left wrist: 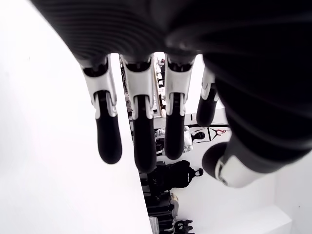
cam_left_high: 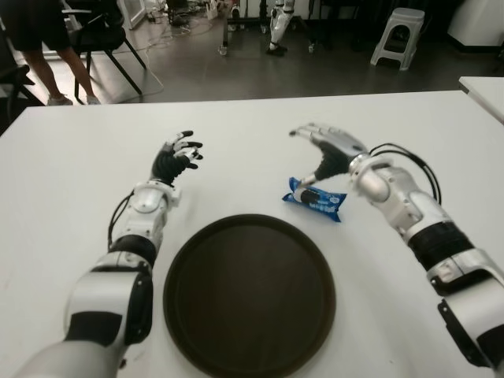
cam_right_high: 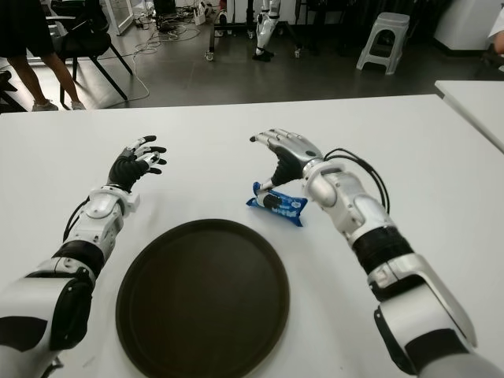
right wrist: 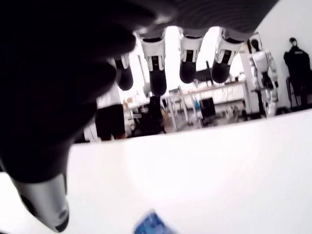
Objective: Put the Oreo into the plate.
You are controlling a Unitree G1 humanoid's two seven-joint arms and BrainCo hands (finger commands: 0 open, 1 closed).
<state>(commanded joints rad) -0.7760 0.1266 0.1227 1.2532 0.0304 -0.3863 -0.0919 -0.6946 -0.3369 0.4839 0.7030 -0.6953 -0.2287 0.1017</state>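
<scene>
Plate (cam_left_high: 249, 295): dark, round, nearest us.
Oreo (cam_left_high: 314, 200): blue packet — writing unreadable — just beneath right hand (cam_left_high: 327, 153).
Right hand: fingers spread, nothing held.
Left hand (cam_left_high: 176, 160): relaxed, empty.

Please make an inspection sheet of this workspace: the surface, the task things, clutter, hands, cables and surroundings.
Surface: white table, bare around the task things.
Task things: blue Oreo pack lies on the table beyond the plate's far right rim; dark round plate holds nothing.
Clutter: nothing seen.
Hands: right hand open, above the pack, thumb down by its left end, not grasping; left hand open, idle, left of the plate.
Cables: black cable along the right forearm.
Surroundings: grey stool, chairs, a person's legs.
</scene>
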